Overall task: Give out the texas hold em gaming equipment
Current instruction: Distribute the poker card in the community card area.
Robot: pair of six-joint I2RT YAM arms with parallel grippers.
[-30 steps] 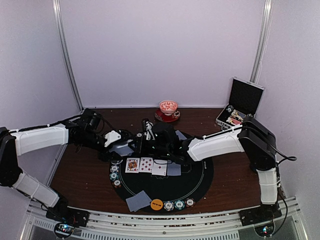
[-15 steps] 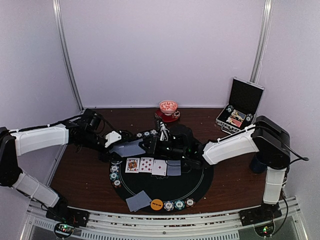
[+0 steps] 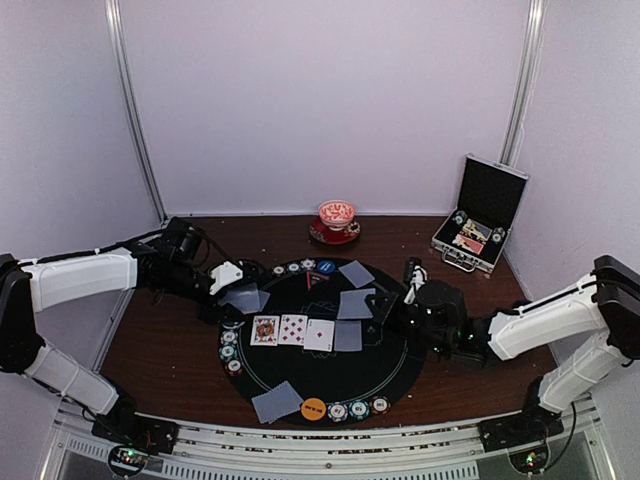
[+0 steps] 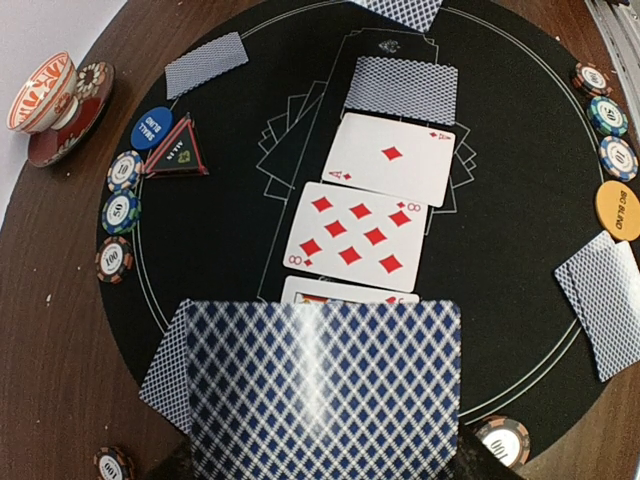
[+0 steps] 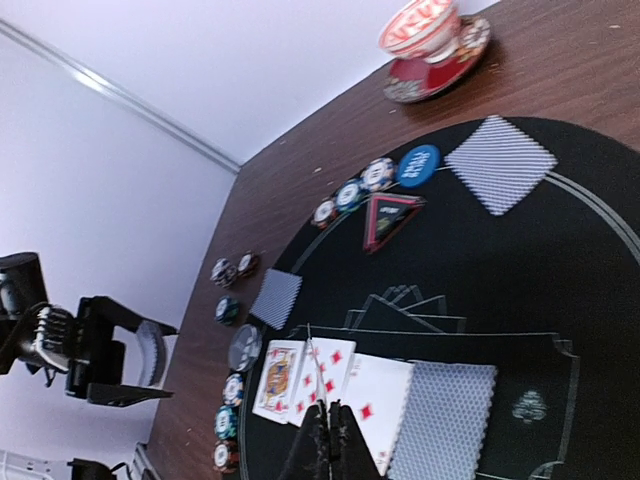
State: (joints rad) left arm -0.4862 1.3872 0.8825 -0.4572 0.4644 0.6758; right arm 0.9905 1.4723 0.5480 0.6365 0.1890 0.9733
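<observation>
Brown wooden table (image 3: 160, 350), round black mat (image 3: 390, 370). Left gripper (image 3: 232, 285) clamps grey-blue-backed card deck (image 4: 325, 390) at mat edge. Right gripper (image 5: 328, 418) clenched on face-down card (image 3: 355, 303).

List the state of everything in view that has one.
case, open, lid up
cup, upright on saucer
left claw, clamped on deck
right claw, shut
ace, face up
eight, face up
fourth board card, face down
</observation>
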